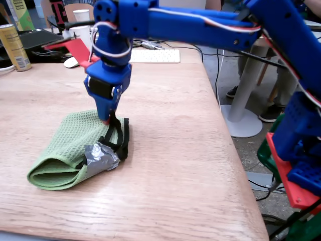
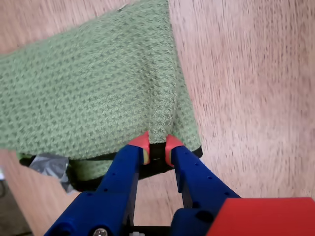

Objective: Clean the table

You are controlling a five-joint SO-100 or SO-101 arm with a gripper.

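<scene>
A folded green waffle-weave cloth (image 1: 65, 145) lies on the light oak table (image 1: 170, 150), with a black strap and a patch of grey tape (image 1: 100, 156) at its near edge. My blue gripper (image 1: 107, 119) stands upright over the cloth's right edge. In the wrist view the cloth (image 2: 93, 88) fills the upper left, and the gripper (image 2: 156, 147) has its red-tipped fingers (image 2: 140, 141) pinched on the cloth's black-trimmed edge, a ridge of fabric bunched between them. The grey tape (image 2: 49, 164) shows at the lower left.
At the table's far end stand a yellow can (image 1: 14, 47), a white keyboard (image 1: 155, 55), a white cup (image 1: 81, 15) and cables. A white pedestal table base (image 1: 241, 118) stands on the floor to the right. The arm's base (image 1: 296, 170) sits off the right edge.
</scene>
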